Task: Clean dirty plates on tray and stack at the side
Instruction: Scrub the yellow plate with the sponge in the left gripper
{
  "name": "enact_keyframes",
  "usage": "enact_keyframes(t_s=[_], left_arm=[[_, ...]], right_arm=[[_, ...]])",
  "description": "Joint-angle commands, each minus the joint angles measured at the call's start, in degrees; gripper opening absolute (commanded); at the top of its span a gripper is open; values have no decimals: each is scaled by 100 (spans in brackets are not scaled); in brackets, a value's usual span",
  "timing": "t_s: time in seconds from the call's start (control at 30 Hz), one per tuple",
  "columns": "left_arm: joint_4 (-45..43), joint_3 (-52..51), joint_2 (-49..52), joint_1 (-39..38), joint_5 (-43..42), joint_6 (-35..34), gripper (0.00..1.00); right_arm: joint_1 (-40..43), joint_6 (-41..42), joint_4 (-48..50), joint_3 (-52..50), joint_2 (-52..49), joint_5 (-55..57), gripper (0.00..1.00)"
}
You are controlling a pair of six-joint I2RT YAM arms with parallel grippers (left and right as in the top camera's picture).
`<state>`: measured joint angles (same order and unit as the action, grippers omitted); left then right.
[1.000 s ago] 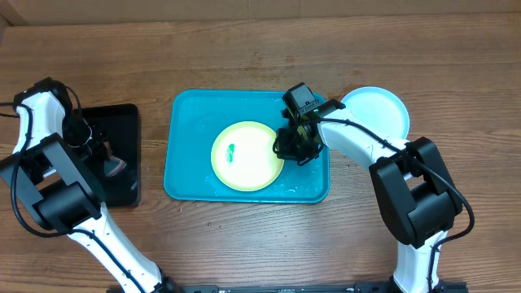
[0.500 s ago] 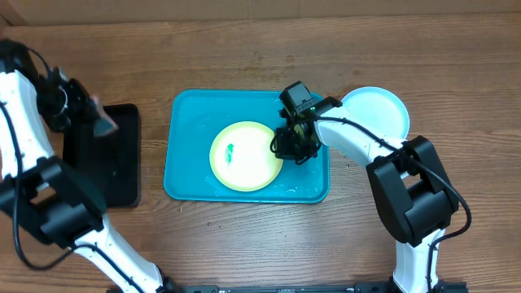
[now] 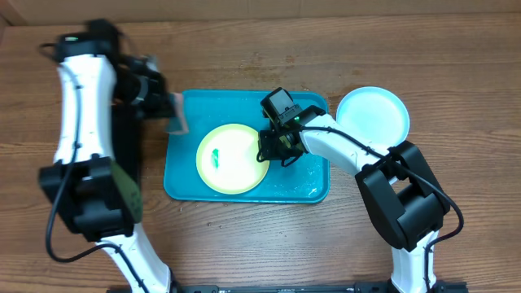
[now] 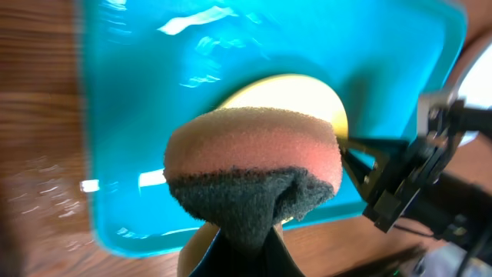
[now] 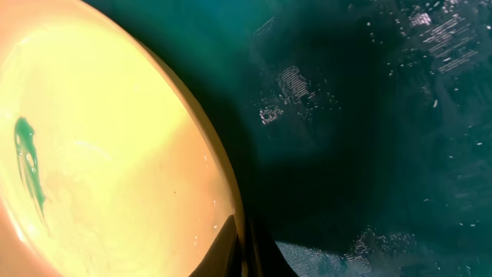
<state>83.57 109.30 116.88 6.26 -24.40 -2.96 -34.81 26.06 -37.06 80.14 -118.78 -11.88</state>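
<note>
A yellow-green rimmed plate (image 3: 229, 159) with a teal smear (image 3: 216, 155) lies in the turquoise tray (image 3: 305, 187). My right gripper (image 3: 271, 150) is shut on the plate's right rim; the right wrist view shows the fingers (image 5: 244, 254) pinching the rim of the plate (image 5: 100, 154). My left gripper (image 3: 167, 110) is shut on a pink-and-grey sponge (image 4: 254, 173) and holds it above the tray's (image 4: 123, 100) left edge. A light blue plate (image 3: 373, 115) sits on the table right of the tray.
A black tray (image 3: 129, 183) lies left of the turquoise tray, partly hidden by my left arm. The wooden table (image 3: 244, 49) surrounds both trays.
My left arm has swung from the black tray up and right, carrying the sponge to the turquoise tray's left edge. My right gripper has dragged the yellow-green plate a little left.
</note>
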Motion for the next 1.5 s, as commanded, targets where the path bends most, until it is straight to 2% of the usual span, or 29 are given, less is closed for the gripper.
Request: enact_keyframes(t_s=[0.0,0.17,0.27,0.43,0.53,0.77,0.9,1.03,1.17,1.2,1.3,1.47], left_arm=[[-374,-570,-20,-660,-105,-9,4],[-1349,-1397,-20,-1390,129,-577,4],[-2028,-1998,-20,-1784,584,-1075,4],[-2774,-2785,-20,-1978,1405,-1565,4],[-2999,-3073,-20,-1923,1864,-1593,4],[-2800,-3239,-22,-1687,3515,-1596,4],[-2332,-2859,-22,-1440,3943,-1598,4],[-2146,-2374,-24,-1316,3508,-1631,4],[-2643,-2306,2,-1419,1257,-1056,4],[-2730,-2328,13,-1469,1029,-1056,4],[-2898,-2409,13,-1661,638,-1075,4],[-3141,-2677,13,-2146,647,-1161,4]], right_arm=[[70,271,37,52,-164,330,4],[74,271,7,52,-164,330,4],[76,271,-33,52,-164,332,4],[76,271,-31,52,-164,334,4],[76,269,-31,52,-164,334,4],[76,269,-136,52,-164,356,4],[76,269,-140,52,-164,439,4],[76,269,-133,52,-164,439,4],[76,269,-133,52,-164,437,4],[76,269,-131,52,-164,437,4],[76,269,-116,52,-164,437,4],[76,269,-105,52,-164,437,4]])
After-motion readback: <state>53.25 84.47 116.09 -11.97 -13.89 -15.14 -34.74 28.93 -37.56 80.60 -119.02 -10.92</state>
